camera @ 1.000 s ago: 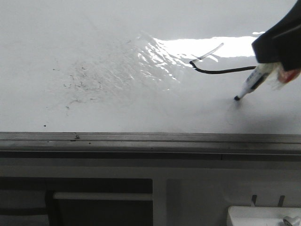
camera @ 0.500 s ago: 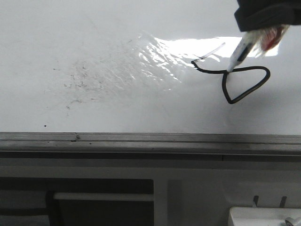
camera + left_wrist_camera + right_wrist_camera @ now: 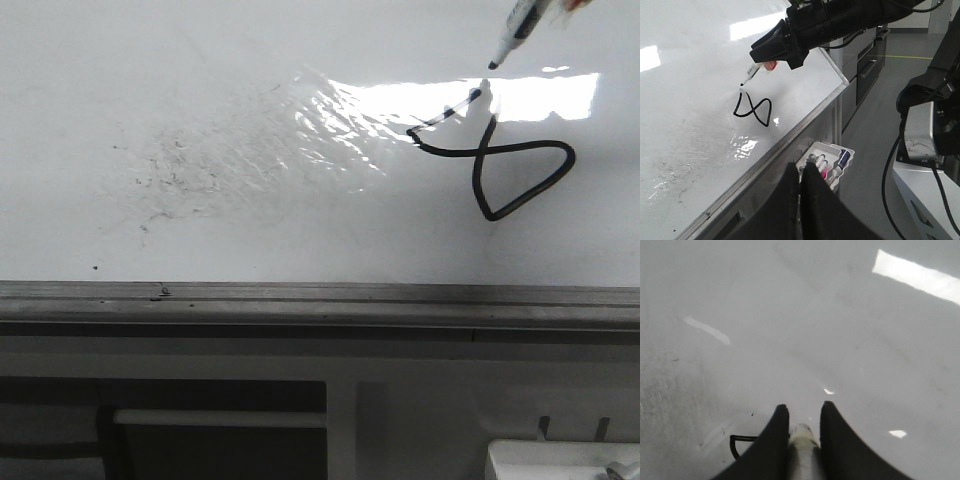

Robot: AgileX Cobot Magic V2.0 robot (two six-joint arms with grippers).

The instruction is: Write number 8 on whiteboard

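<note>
R jaws clamped on marker, L jaws closed empty; markers in tray.

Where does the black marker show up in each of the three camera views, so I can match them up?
Front view: the marker is at the top right, tip just above the number 8.
Left wrist view: upper middle, held in the right claw, tip just above the figure's end.
Right wrist view: bottom centre, its pale barrel between the claw's fingers.
Shared landmark: the black line on the whiteboard.
</note>
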